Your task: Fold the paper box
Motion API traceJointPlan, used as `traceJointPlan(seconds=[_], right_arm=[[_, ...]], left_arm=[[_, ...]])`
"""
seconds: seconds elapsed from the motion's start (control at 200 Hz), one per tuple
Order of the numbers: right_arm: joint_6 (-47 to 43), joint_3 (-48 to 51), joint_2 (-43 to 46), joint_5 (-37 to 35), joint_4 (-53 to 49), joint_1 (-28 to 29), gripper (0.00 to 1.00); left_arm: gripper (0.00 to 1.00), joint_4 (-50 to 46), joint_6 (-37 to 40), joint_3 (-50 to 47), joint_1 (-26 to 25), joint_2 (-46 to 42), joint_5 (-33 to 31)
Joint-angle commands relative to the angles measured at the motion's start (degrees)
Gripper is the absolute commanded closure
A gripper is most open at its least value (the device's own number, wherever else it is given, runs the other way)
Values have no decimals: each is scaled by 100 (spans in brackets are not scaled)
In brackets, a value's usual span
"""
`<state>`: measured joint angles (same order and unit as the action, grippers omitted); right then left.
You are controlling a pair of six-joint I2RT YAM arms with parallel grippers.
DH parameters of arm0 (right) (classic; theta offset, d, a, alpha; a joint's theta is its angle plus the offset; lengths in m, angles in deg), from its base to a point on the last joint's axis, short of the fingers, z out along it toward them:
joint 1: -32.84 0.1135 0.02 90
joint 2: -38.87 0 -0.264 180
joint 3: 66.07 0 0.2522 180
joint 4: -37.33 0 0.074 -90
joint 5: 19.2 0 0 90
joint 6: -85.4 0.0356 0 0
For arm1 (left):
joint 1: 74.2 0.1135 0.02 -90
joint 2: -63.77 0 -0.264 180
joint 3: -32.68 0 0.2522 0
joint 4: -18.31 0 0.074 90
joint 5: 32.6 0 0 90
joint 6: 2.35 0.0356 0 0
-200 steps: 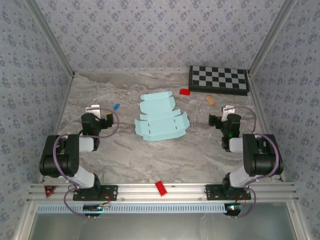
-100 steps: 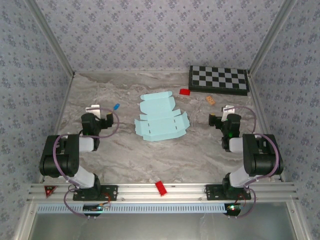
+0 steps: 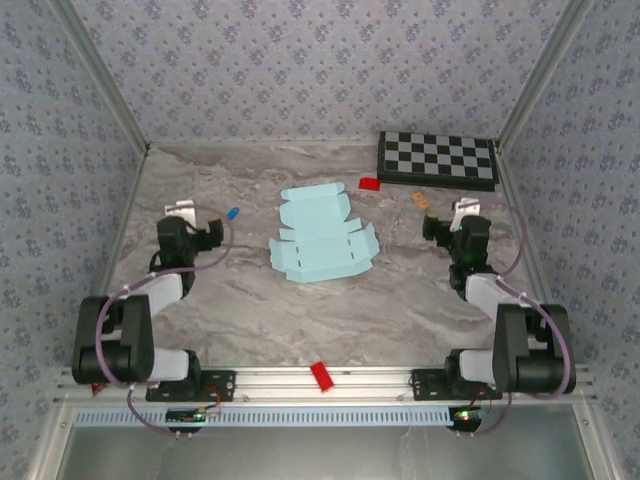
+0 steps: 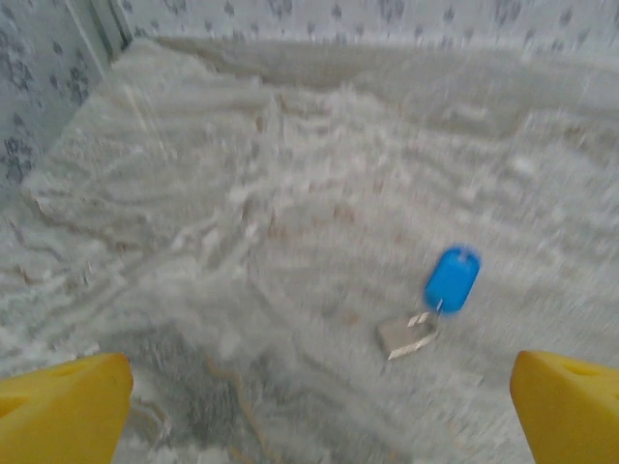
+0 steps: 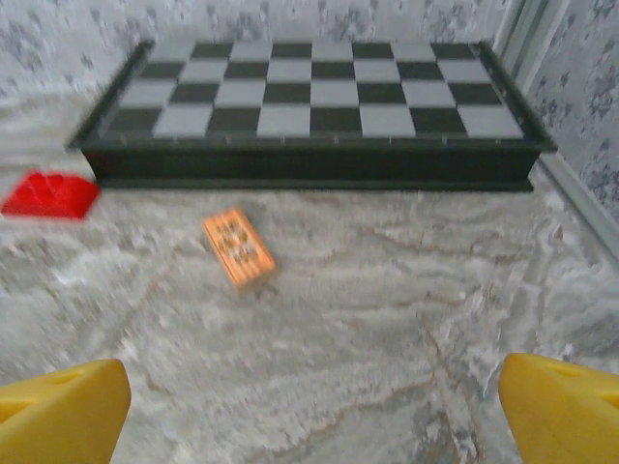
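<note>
- Flat and unfolded in the middle of the marble table (image 3: 400,300): the paper box (image 3: 322,238), a pale-blue die-cut sheet with flaps and tabs spread out (touched by neither arm).
- Well to the left of the paper box: the left gripper (image 4: 314,411), jaws spread as wide as they go, nothing between them, nothing touched.
- In the left wrist view, yellow fingertips (image 4: 63,406) at the bottom corners, bare marble between.
- Well to the right of the paper box: the right gripper (image 5: 314,406), likewise wide apart and holding nothing (yellow fingertips (image 5: 556,406) at the bottom corners of its own view, over bare table).
- Between the paper box and the left gripper, nearer the gripper: a blue tag (image 4: 452,278) with a small metal piece attached, lying on the table.
- Beyond the paper box and to its right, against the far wall: a black-and-white checkerboard (image 3: 437,160).
- Just past the far-right corner of the paper box: a small red piece (image 3: 370,183), close to the checkerboard's left end.
- Right of the paper box, ahead of the right gripper: an orange card (image 5: 239,248), lying flat (print too blurred to read).
- On the near side of the paper box, at the metal rail: another red piece (image 3: 321,376).
</note>
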<state>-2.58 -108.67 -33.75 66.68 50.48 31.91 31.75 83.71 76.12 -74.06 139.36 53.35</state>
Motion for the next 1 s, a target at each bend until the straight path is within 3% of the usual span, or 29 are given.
traceJointPlan(seconds=[0.0, 0.215, 0.4, 0.57, 0.725, 0.875, 0.994], right_arm=[[511, -597, 306, 21, -1771, 222, 0], [1299, -1397, 267, 117, -2994, 1302, 0], [1651, -1575, 23, 139, -3049, 2482, 2], [1986, -1725, -540, 197, -2958, 3265, 15], [2176, -1931, -1186, 134, -2820, 3776, 42], [2467, -2025, -1740, 348, -2630, 3973, 68], [2697, -2020, -2144, 582, -2428, 4000, 82]], left_arm=[[0, -1385, -633, 716, -103, -342, 254], [4, -2601, -1365, 1950, -893, 253, 676], [23, -3741, -1300, 3417, -1724, 1417, 1057], [43, -4033, -1189, 4456, -2175, 2455, 1503], [72, -4164, -1196, 5265, -2317, 3416, 1845], [89, -4452, -1188, 5956, -2359, 4120, 2022], [99, -4596, -1195, 6270, -2396, 4553, 2086]])
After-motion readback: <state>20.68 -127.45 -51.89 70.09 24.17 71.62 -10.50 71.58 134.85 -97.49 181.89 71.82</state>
